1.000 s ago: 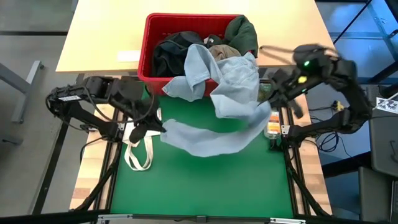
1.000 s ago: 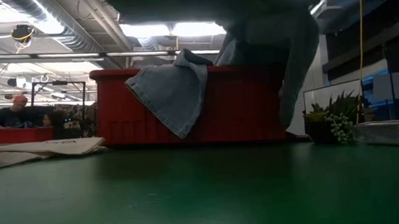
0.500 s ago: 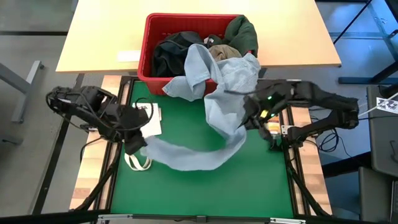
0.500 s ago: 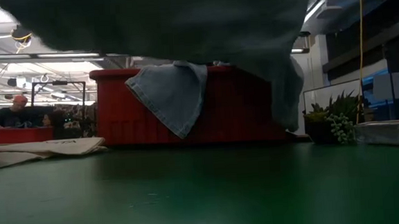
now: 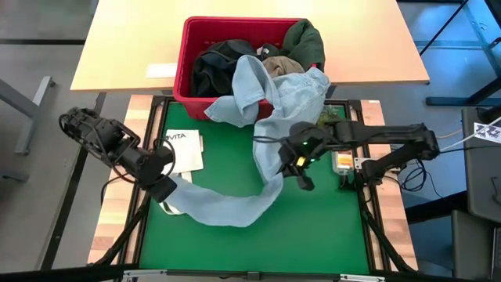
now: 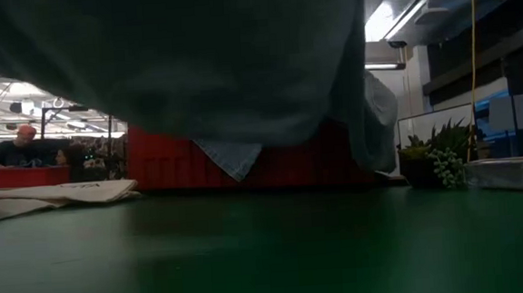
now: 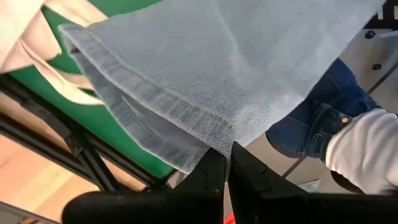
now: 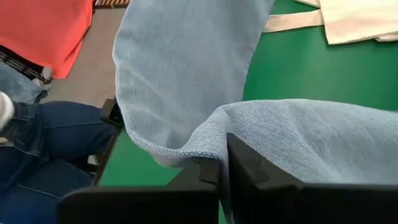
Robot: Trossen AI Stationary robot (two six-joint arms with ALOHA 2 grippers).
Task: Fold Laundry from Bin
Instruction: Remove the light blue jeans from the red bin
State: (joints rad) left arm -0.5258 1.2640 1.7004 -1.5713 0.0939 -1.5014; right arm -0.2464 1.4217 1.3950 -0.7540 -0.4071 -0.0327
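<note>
Both pincers clench the light blue jeans (image 5: 235, 200): left pincer (image 5: 163, 190) at a hem, right pincer (image 5: 296, 162) mid-fabric. The garment hangs slung above the green tabletop (image 5: 313, 235), its far end still draped over the red bin (image 5: 182, 63), presumably to draw it clear.

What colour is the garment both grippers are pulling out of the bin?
Light blue denim: the jeans, shown best in the high view, trailing from the red bin.

From above, light falls evenly and bright on the counter (image 5: 243, 243), with soft shadows and no glare. At table height, hanging denim (image 6: 175, 70) close to the lens is dark and unfocused, backlit by bright ceiling strips (image 6: 390, 16). Both wrist views are evenly lit, the denim weave crisp.
</note>
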